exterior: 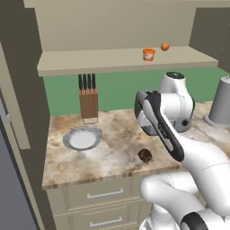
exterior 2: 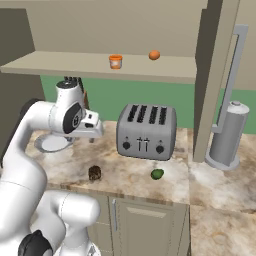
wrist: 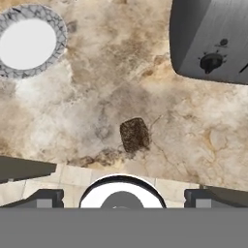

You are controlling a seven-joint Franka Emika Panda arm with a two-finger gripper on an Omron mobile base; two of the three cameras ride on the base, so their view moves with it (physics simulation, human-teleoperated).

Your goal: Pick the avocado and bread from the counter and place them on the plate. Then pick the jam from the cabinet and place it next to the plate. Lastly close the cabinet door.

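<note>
Hand view looks straight down on the counter, where the bread is seen lying near the front edge, between the plate at the upper left and the toaster at the upper right. The gripper is held above the bread with its fingers set wide apart at the two bottom corners of the view, nothing between them.

From the right base view, the avocado is found close to the counter's front edge, in front of the toaster's right end and well apart from the bread. The plate is partly hidden behind the arm, towards the left end of the counter, bare.

From the left base view, the plate is seen just in front of the knife block. The cabinet stands open, and on its shelf the jam is placed near a small orange ball.
</note>
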